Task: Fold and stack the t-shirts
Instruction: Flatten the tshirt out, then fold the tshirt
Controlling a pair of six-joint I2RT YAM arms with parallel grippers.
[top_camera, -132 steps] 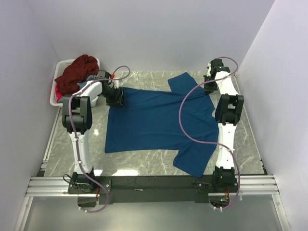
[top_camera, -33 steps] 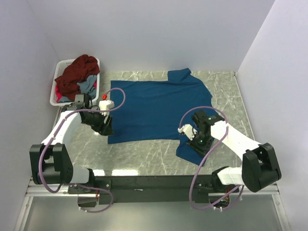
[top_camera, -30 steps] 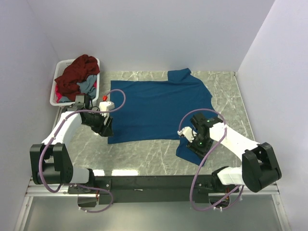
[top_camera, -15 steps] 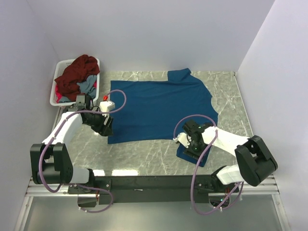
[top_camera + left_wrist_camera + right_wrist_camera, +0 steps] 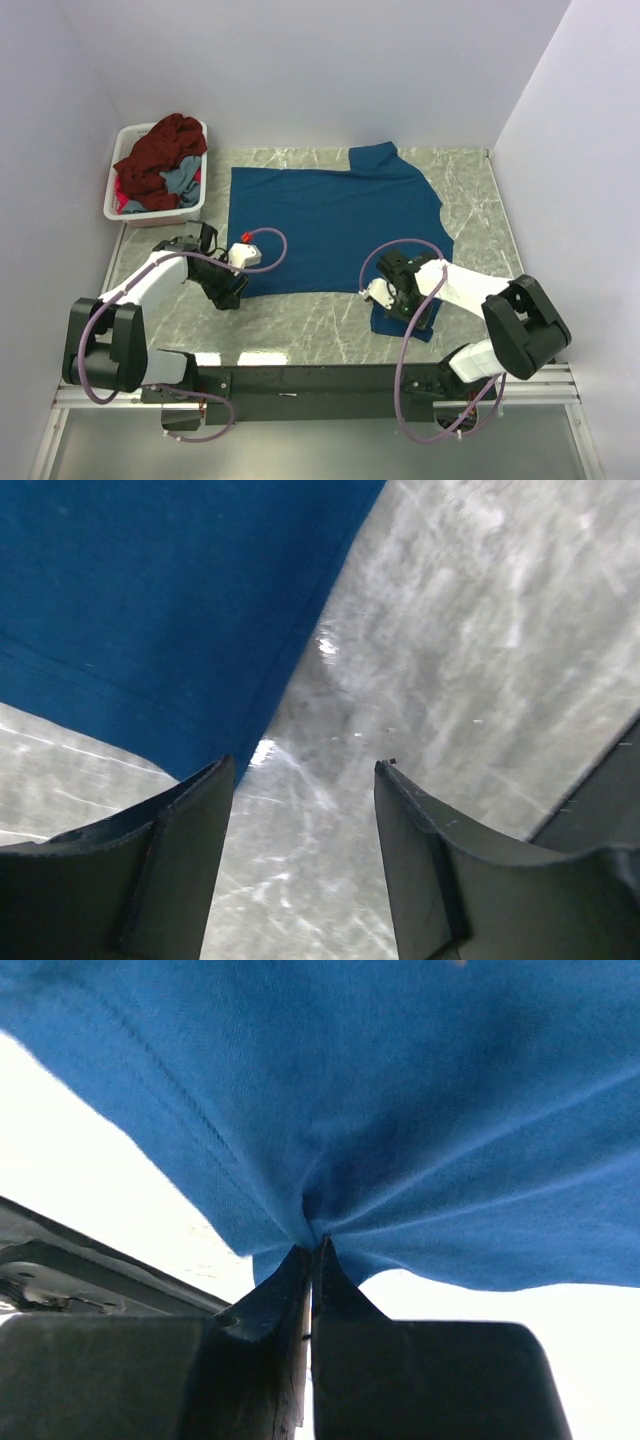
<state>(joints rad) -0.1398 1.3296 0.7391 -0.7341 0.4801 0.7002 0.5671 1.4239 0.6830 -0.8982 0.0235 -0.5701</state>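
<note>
A: What's new with the right hand (image 5: 386, 292)?
B: It has moved nearer, to the near sleeve (image 5: 412, 322) of the blue t-shirt (image 5: 330, 220) and pinched shut on the edge. A second ago it was open.
A: And the left hand (image 5: 228, 292)?
B: It has come nearer, from the shirt's left side to its near-left corner, low over the surface (image 5: 300, 330).

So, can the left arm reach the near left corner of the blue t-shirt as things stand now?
Probably yes. The left end effector is open and close to the table. The corner of the blue t-shirt lies flat just ahead of its fingertips, with nothing between them.
</note>
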